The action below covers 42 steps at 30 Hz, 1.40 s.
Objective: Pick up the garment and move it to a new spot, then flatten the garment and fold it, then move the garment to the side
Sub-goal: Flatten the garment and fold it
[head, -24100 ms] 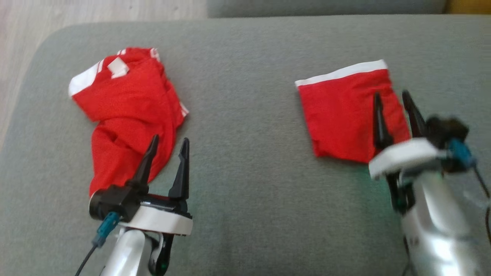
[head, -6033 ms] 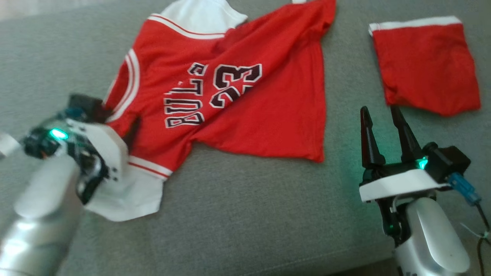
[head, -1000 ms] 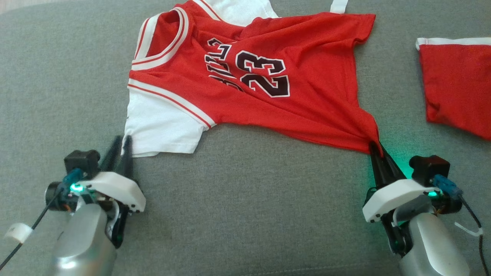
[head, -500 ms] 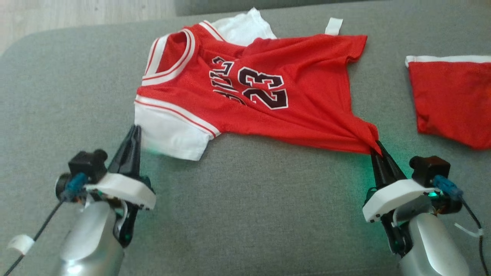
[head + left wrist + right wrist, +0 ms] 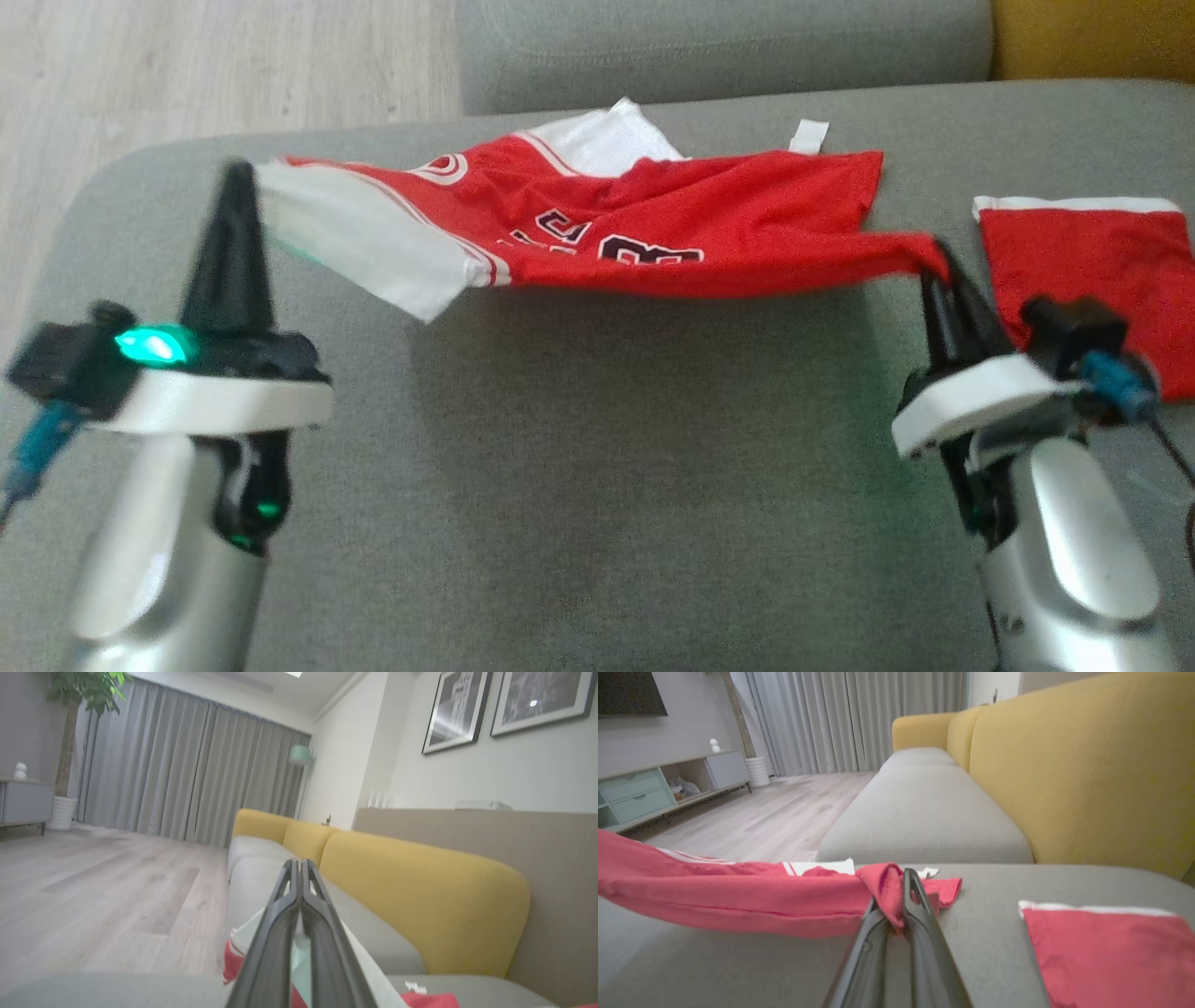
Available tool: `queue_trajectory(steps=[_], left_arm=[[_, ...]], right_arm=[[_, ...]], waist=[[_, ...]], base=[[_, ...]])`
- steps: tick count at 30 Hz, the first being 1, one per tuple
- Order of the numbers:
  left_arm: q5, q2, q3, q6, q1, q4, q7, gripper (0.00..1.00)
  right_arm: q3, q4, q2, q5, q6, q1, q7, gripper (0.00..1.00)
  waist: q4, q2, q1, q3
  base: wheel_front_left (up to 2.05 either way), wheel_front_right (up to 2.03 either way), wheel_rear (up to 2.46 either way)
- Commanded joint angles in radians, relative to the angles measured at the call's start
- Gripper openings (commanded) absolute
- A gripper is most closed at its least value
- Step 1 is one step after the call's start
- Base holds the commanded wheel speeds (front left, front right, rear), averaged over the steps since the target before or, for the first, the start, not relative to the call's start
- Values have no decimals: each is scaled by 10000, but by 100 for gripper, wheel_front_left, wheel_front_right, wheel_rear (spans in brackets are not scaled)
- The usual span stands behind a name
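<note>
Fingers of your left gripper (image 5: 233,177) are pinched on the white sleeve of the jersey (image 5: 728,238); your right gripper (image 5: 934,259) is clamped on its red hem corner. The jersey hangs stretched between them over the grey cushion (image 5: 597,485), long axis left to right, neck end leftward. Beyond your right gripper lies a folded red garment (image 5: 1092,266), apart from the jersey, with the yellow backrest (image 5: 1092,37) behind.

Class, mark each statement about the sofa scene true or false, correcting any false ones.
1. The left gripper grips the jersey's white sleeve. True.
2. The right gripper is open. False: it is shut on the jersey's red corner.
3. The jersey lies flat on the cushion. False: its near edge hangs stretched between the grippers, above the cushion.
4. A folded red cloth lies on the cushion at the jersey's right. True.
</note>
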Motion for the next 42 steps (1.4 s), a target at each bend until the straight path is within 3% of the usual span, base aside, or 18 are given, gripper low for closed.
queue_trajectory(steps=[1,9,15,18,22,27,30,33,35,36,42], left_arm=[[-77,413,564,109,-497,-676,7,0],[-958,683,1664,515,-733,-3865,290,0],[-1821,977,2458,986,-1301,-6032,1139,0],[-1939,1378,2613,1119,-1800,-6396,1726,0],[-2114,1741,2457,1152,-2700,-5621,2479,0],[-2070,2099,2156,791,-4818,-3154,2710,0],[-1873,2195,2021,598,-6677,-1090,2442,0],[-1607,1947,1820,540,-8598,645,1852,0],[-1454,1833,1809,510,-9783,1754,1320,0],[-1454,1833,1809,510,-9783,1754,1320,0],[-707,1752,1170,116,-11365,4163,158,0]], right_arm=[[148,-531,-45,-66,-19,-538,-67,0],[287,-2588,-820,158,-19,-1186,361,0],[-13,-4777,-1354,544,-19,-1324,1302,0],[-127,-5641,-1486,635,-19,-1445,1910,0],[37,-5901,-1726,754,-19,-2133,2635,0],[724,-4340,-2115,1097,-19,-4455,2975,0],[1573,-2468,-2397,1035,-19,-6495,2692,0],[2002,-480,-2457,605,-19,-8625,1931,0],[1864,794,-2316,143,-19,-9856,1241,0],[1864,794,-2316,143,-19,-9856,1241,0],[1024,3773,-1762,-1238,-19,-11335,-720,0]], waist=[[-29,0,1,-182],[-185,0,1,-520],[-187,0,1,-280],[-179,0,1,78],[-210,0,1,892],[-279,0,1,2300],[-301,0,1,3031],[-157,0,1,3473],[-69,0,1,3657],[-69,0,1,3657],[202,0,1,3629]], base=[[0,0,0],[0,0,0],[0,0,0],[0,0,0],[0,0,0],[0,0,0],[0,0,0],[0,0,0],[0,0,0],[0,0,0],[0,0,0]])
